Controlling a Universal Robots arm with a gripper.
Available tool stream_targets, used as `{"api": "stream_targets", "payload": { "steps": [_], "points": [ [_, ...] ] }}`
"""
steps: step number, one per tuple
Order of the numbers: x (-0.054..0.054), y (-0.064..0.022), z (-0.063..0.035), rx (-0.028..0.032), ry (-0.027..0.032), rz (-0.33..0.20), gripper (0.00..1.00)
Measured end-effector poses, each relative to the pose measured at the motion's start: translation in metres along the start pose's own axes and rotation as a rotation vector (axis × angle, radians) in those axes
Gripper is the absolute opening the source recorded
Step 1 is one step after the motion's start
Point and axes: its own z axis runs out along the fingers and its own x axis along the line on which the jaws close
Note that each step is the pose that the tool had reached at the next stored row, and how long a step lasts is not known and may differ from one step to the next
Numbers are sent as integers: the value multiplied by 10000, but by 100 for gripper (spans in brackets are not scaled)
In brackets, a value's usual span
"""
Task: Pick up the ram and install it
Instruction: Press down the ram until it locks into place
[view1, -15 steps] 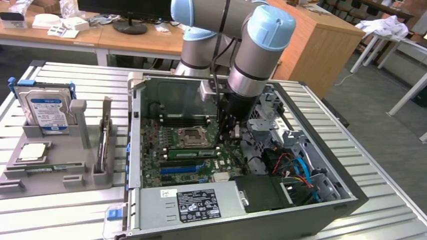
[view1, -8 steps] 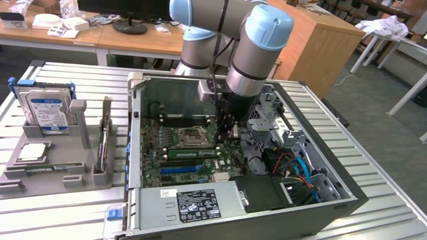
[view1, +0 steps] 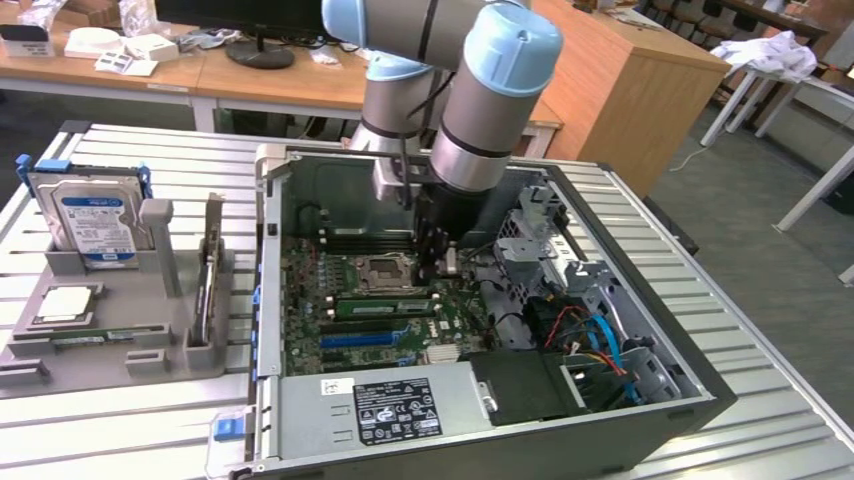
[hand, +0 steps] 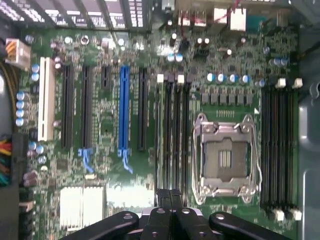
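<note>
Claw (hand: 170, 207) fingers are pressed together above the motherboard (hand: 110, 125), low inside the open computer case (view1: 667, 400); nothing is pinched between them. Toward the surface (view1: 120, 440) edge on the exterior view's left, a grey holder tray (view1: 80, 370) keeps parts upright and within reach: one hard drive (view1: 94, 215), one processor (view1: 63, 305), one green ram stick (view1: 94, 338). In the case mid-surface, a second ram (view1: 383, 305) lies along the memory slots (hand: 173, 130) beside the single CPU socket (hand: 226, 157), just under the claw, probably for seating. One blue expansion slot (hand: 124, 107) shows.
</note>
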Motion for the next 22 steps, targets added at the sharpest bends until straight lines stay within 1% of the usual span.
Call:
{"api": "stream_targets", "payload": {
  "steps": [7,17,20,22],
  "points": [
    [-10,219,9,28,0,-2,11],
    [-12,500,19,43,0,-2,11],
    [-13,560,22,46,-2,-2,11],
    [-14,565,22,45,-2,-2,11]
  ]
}}
